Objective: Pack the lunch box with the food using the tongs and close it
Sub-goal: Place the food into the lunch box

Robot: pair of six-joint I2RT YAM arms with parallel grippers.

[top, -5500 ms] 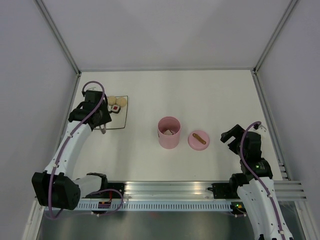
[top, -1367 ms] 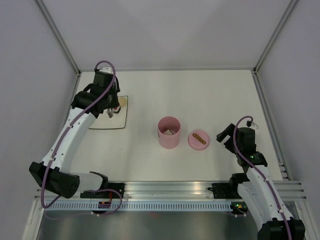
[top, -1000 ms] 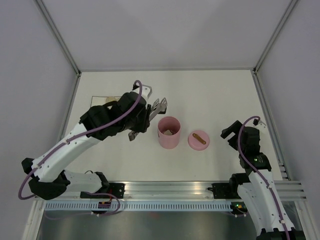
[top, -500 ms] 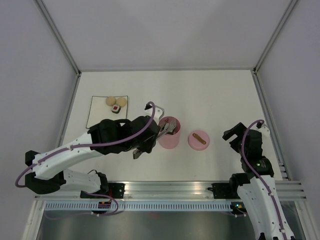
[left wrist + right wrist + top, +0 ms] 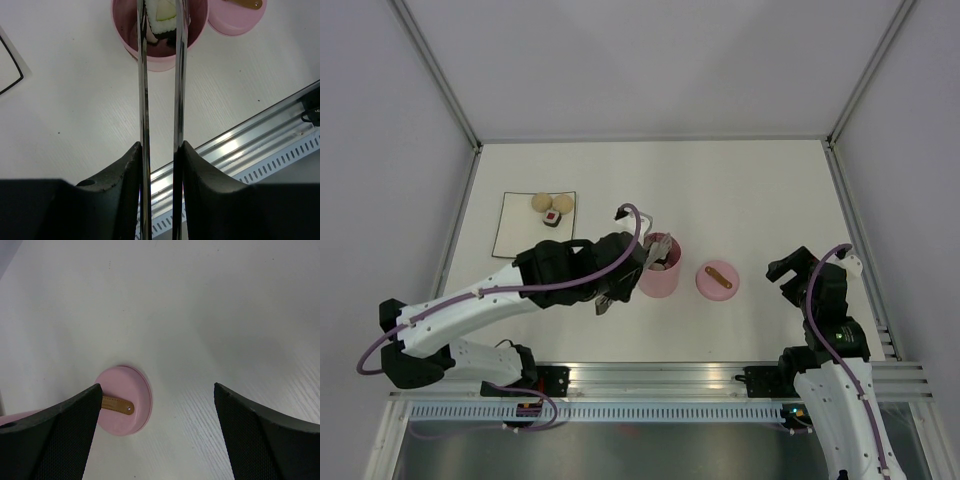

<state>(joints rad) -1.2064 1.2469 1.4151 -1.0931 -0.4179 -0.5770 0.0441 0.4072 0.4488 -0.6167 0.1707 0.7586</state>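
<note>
The pink lunch box (image 5: 660, 270) stands open at mid-table, its lid (image 5: 717, 281) with the brown strap lying flat just to its right. My left gripper (image 5: 618, 272) is shut on the silver tongs (image 5: 143, 100), both arms pressed between its fingers (image 5: 131, 160). The tong tips pinch a white-and-black sushi-like piece of food (image 5: 163, 19) over the mouth of the lunch box (image 5: 161, 64). More food (image 5: 552, 208), two beige balls and a sushi piece, rests on the mat at the far left. My right gripper (image 5: 156, 386) hangs open above the table, right of the lid (image 5: 125, 407).
A white mat with a black outline (image 5: 510, 235) lies at the left, its corner (image 5: 11, 75) in the left wrist view. An aluminium rail (image 5: 660, 375) runs along the near table edge. Grey walls enclose the table on three sides.
My left arm has swung from the mat to the lunch box, carrying a piece in the tongs; it is still moving over the opening. The right arm barely shifted.
</note>
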